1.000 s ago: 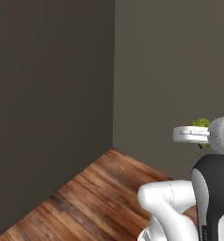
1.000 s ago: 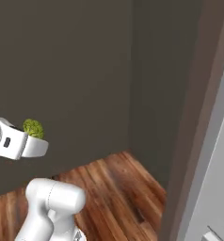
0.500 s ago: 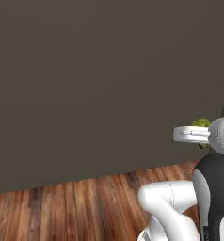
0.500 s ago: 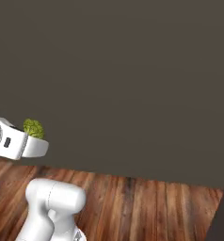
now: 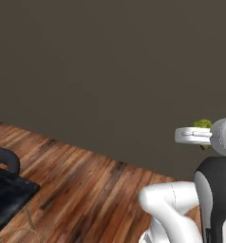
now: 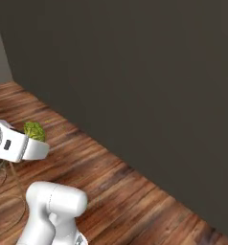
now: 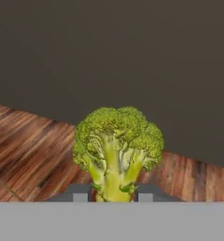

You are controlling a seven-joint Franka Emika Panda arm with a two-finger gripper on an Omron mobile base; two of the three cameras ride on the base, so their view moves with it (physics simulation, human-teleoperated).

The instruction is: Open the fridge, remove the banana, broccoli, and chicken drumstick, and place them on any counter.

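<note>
My hand (image 7: 112, 196) pinches the broccoli (image 7: 117, 149) by its stem, held above the wooden floor (image 7: 34, 150).

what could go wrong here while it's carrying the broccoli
1. The gripper pinches only the pale stem of the broccoli, with the bushy head sticking out past the fingertips; a jolt or quick turn might tip it out.
2. Under it is wooden floor, with no counter in sight, so a drop would likely land there.
3. A dark wall stands close ahead; a wide swing might knock the broccoli against it.
</note>
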